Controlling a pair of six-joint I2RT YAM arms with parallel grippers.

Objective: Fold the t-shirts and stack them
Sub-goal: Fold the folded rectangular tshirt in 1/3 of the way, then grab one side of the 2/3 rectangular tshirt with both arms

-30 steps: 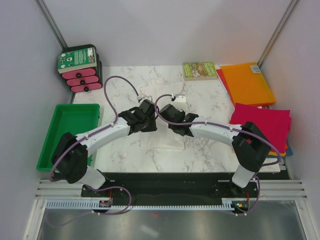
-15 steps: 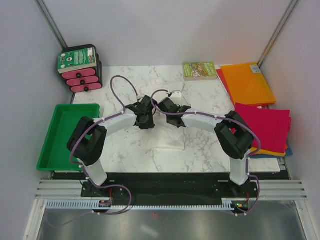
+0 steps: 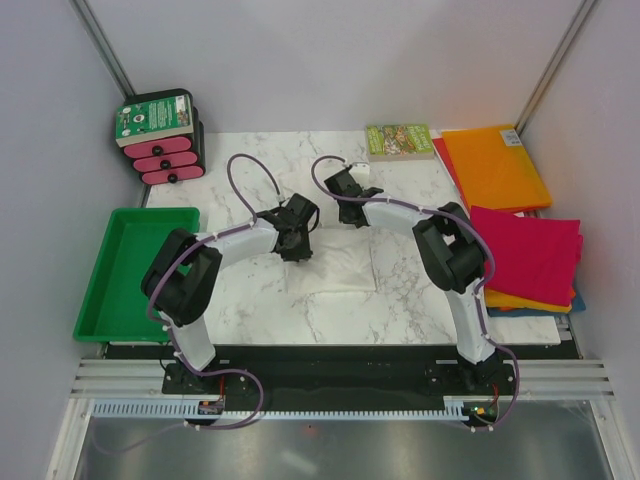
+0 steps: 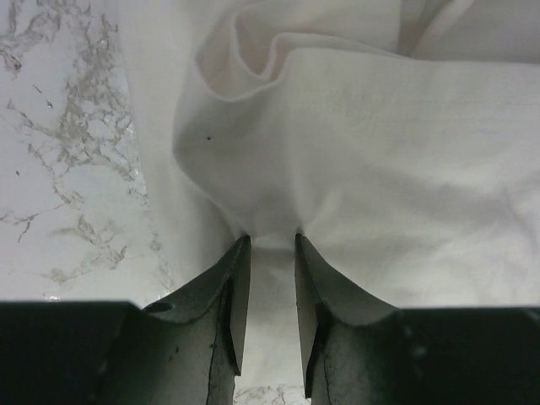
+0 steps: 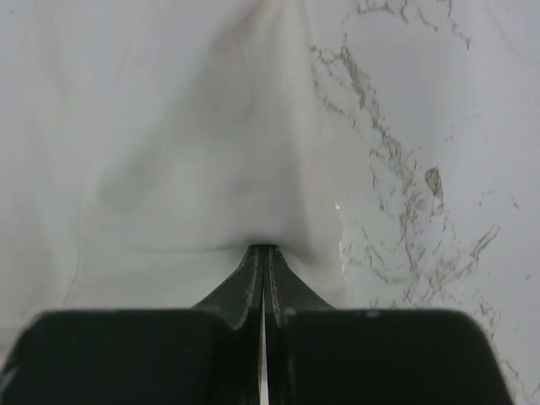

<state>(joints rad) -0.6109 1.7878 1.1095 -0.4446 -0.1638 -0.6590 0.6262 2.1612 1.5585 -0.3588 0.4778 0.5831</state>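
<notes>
The thin white t-shirt [image 3: 335,270] lies crumpled on the marble table [image 3: 250,290] between my two arms. My left gripper [image 3: 300,247] is at its far left edge. In the left wrist view, the left gripper [image 4: 270,238] is slightly open at a bunched fold of the white t-shirt [image 4: 380,152]. My right gripper [image 3: 351,212] is at the far right corner. Close up, the right gripper [image 5: 263,247] is pinched tight on the white t-shirt [image 5: 169,152], which puckers at the tips. A folded magenta t-shirt [image 3: 525,245] tops an orange one [image 3: 515,300] and a blue one [image 3: 577,299] at the right. Another orange t-shirt [image 3: 495,165] lies behind them.
A green tray [image 3: 135,262] sits at the left edge. A black box with pink cases [image 3: 160,135] stands at the back left. A small green-covered book [image 3: 399,140] lies at the back, next to the orange shirt. White walls close in the back and sides.
The right arm has stretched toward the back of the table, drawing the white t-shirt's far edge with it. The cloth now lies flatter and wider.
</notes>
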